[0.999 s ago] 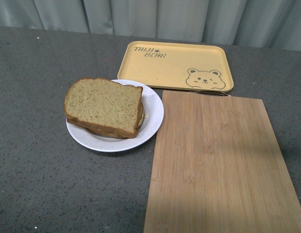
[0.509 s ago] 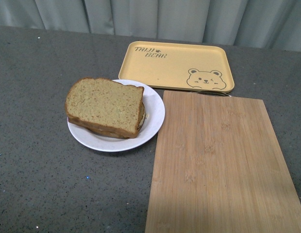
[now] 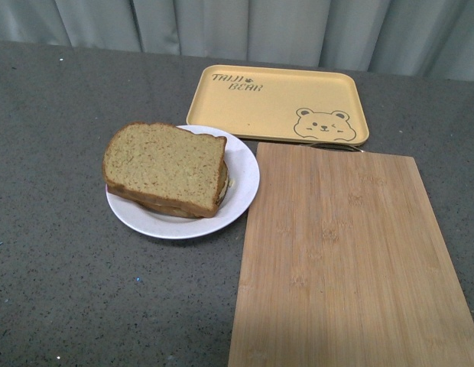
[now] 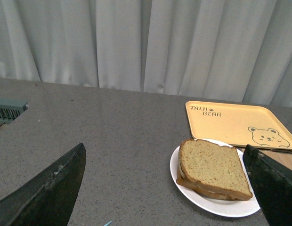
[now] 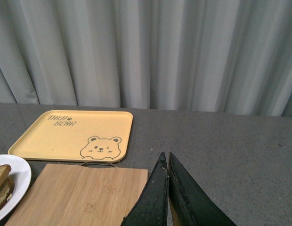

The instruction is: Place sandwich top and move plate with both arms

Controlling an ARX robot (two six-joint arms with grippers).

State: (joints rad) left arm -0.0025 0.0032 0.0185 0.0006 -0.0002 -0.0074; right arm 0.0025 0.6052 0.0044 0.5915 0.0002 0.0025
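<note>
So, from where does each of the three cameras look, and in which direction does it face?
Front view: on the robot's body, looking forward and down at the sandwich top on the plate, the yellow tray and the wooden board; no arm shows.
Left wrist view: on the left arm, facing plate and curtain; the open left gripper shows in the foreground.
Right wrist view: on the right arm, facing tray, board and curtain; the shut right gripper shows.
All three share tray and plate.
</note>
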